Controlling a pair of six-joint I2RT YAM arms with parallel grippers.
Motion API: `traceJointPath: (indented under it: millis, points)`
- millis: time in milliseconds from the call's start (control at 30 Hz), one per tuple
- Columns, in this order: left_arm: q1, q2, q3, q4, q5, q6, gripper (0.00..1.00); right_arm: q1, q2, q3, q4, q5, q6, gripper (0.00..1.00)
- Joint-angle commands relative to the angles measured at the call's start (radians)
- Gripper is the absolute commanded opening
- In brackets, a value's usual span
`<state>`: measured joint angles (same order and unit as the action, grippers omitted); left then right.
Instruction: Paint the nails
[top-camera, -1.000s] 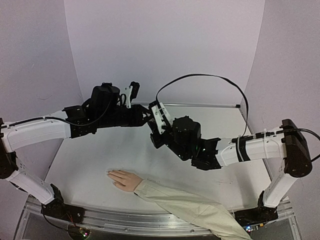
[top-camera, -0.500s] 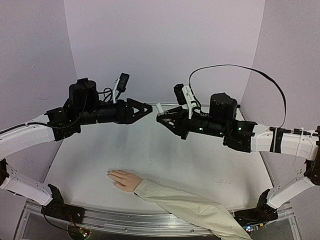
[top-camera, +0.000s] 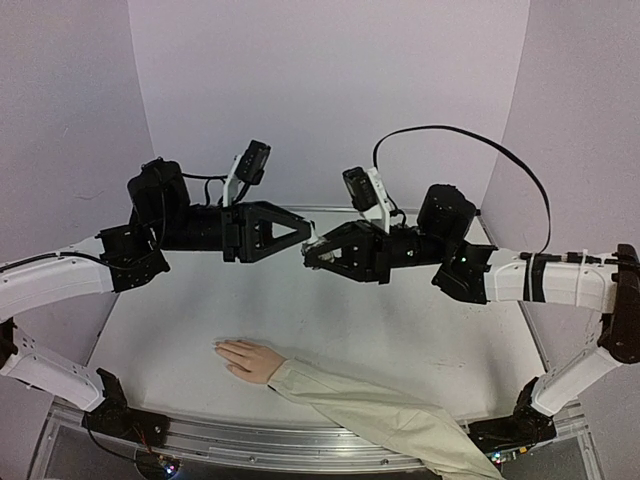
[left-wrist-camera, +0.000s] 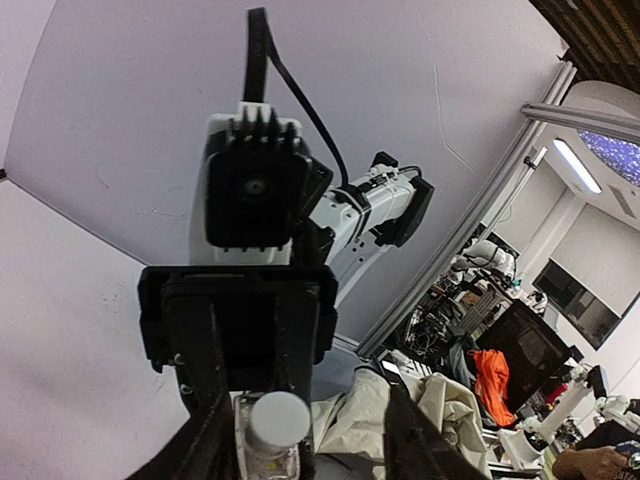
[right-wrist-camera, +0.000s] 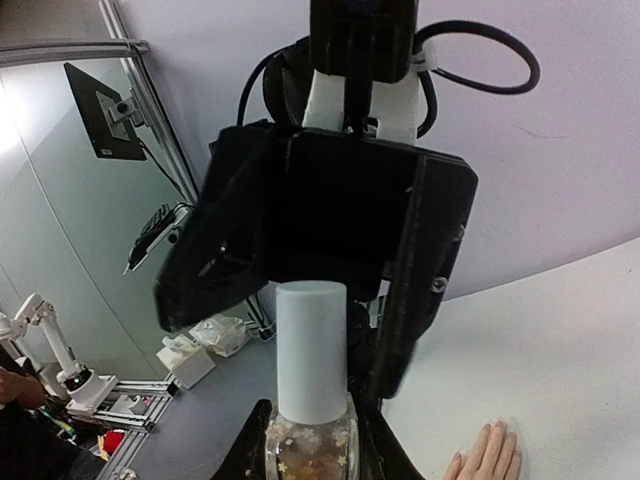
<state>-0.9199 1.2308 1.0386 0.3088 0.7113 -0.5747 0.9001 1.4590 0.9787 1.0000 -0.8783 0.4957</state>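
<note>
While the right gripper (top-camera: 312, 254) pinches the small clear bottle (right-wrist-camera: 310, 435) by its body and holds it up in the air, the left gripper (top-camera: 303, 233) faces it with jaws spread, 1 finger on each side of the white cap (right-wrist-camera: 311, 345), not closed on it. I judge the step is opening the bottle. Next, the 2 fingers should close on the cap and twist it off. The nails (top-camera: 218, 347) are well below, on the mannequin hand (top-camera: 248, 358) lying on the table (top-camera: 400, 320).

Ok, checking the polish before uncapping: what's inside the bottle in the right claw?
Small pale flower-like flecks show through the clear bottle. Its white cap hides any brush, and the right claw covers its lower part.
</note>
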Motion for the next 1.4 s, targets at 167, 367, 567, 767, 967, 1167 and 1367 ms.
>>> traceJointPath:
  millis: [167, 367, 567, 767, 967, 1167, 1367]
  points:
    - [-0.005, 0.013, 0.048, 0.084, 0.042, 0.007, 0.3, 0.0, 0.006, 0.038, 0.169, -0.075, 0.076, 0.0]
    - [-0.005, 0.039, 0.06, 0.084, 0.032, 0.003, 0.25, 0.0, 0.009, 0.037, 0.167, -0.073, 0.063, 0.0]
    - [-0.005, 0.044, 0.064, 0.071, 0.007, 0.015, 0.04, 0.0, 0.007, 0.033, 0.124, -0.042, 0.005, 0.0]
    - [-0.006, 0.039, 0.07, -0.035, -0.106, 0.07, 0.0, 0.001, -0.061, 0.036, -0.2, 0.296, -0.257, 0.0]
    - [-0.007, 0.039, 0.064, -0.221, -0.457, 0.06, 0.0, 0.156, 0.033, 0.122, -0.458, 1.74, -0.456, 0.0]
    - [-0.007, 0.112, 0.106, -0.301, -0.556, -0.006, 0.0, 0.175, 0.168, 0.214, -0.409, 1.839, -0.588, 0.0]
    - [-0.007, 0.124, 0.138, -0.303, -0.521, 0.003, 0.0, 0.163, 0.113, 0.163, -0.354, 1.487, -0.563, 0.0]
